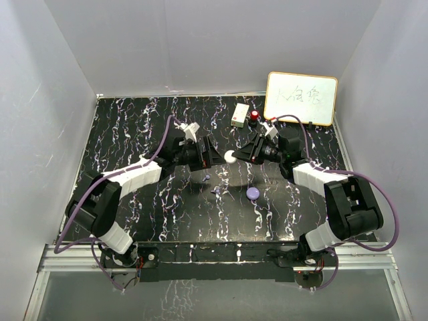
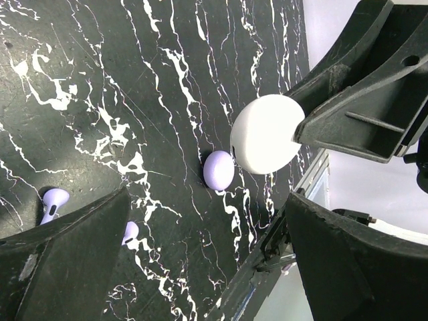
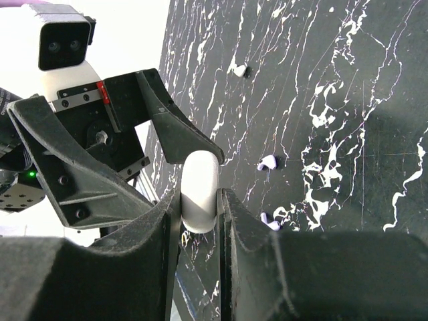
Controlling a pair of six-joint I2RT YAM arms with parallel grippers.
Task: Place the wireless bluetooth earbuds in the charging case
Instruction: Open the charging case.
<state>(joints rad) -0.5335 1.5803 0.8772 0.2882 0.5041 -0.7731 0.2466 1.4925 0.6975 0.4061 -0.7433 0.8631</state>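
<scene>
Two arms reach inward over the black marbled counter, wrists nearly meeting. The whiteboard at the back carries handwriting too faint to read. The left claw is spread wide. The right claw pinches a white round puck above the counter. The lilac earbuds lie loose on the counter below.
</scene>
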